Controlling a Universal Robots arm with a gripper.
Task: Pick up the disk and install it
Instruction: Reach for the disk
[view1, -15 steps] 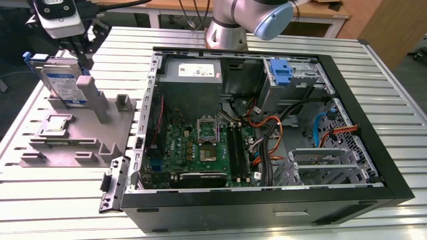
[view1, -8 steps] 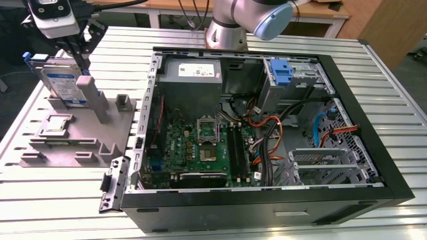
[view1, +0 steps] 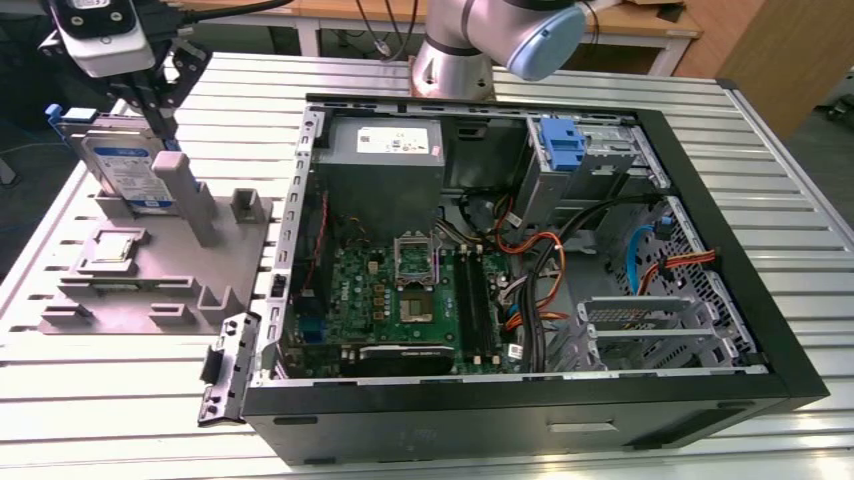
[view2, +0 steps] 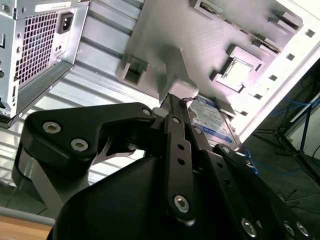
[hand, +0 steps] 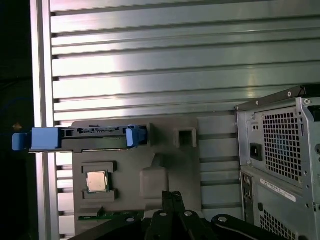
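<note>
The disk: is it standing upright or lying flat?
Upright: the disk stands on edge in the grey holder, outside the computer case.

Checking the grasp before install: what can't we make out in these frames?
- Disk, bottom and one edge: in the exterior view, behind the fixture's slot and post.
- Disk face: edge-on in the first wrist view; in the second wrist view the gripper's body covers most of it.
- Gripper-to-disk contact: no grasp to check; the gripper is shut on nothing.
- Bay behind the blue latch: in the exterior view, cage walls hide its inside.
</note>
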